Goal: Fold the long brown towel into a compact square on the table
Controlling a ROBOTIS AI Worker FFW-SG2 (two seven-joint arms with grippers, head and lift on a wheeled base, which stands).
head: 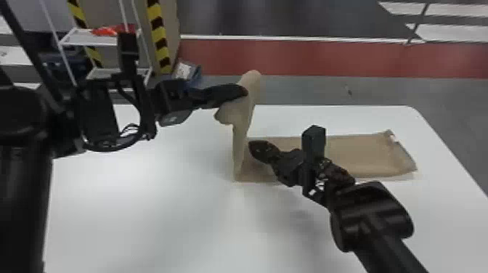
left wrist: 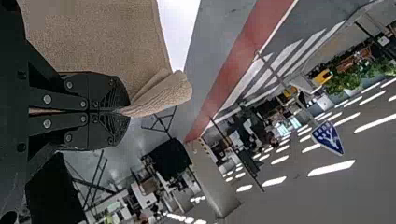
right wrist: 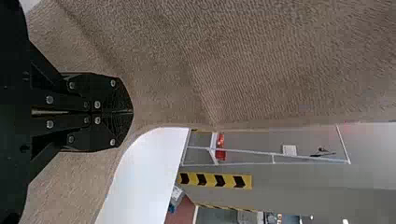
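Brown towel (head: pixel 377 156) on table (head: pixel 145 221), partway through folding by visible layout; compact square not yet formed. Apparently done: long flat section aligned roughly along the table, possibly doubled, judging by the offset layers at its near edge. In progress: raised section (head: pixel 239 138), standing almost upright at the left end of the flat section. Remaining, by judgement: lay raised section over flat section toward the right, align edges, fold again as required for a square, press flat. Widest working room: near side and left part of the table, partly beneath the left arm (head: pixel 21 174). Narrower margins: strip between towel and far table edge, and strip between right end of towel and sloping right table edge; avoid shifting the towel toward either. Left tool (left wrist: pixel 127 111): closed on the upper end of raised section, well above the table. Right tool (right wrist: pixel 131 112): closed, with nothing evident between fingers, at the fold beside raised section. Before lowering, check clearance around right tool to prevent trapping under the cloth. Smallest detail: pale tag (head: pixel 393 137) near far right corner of towel.
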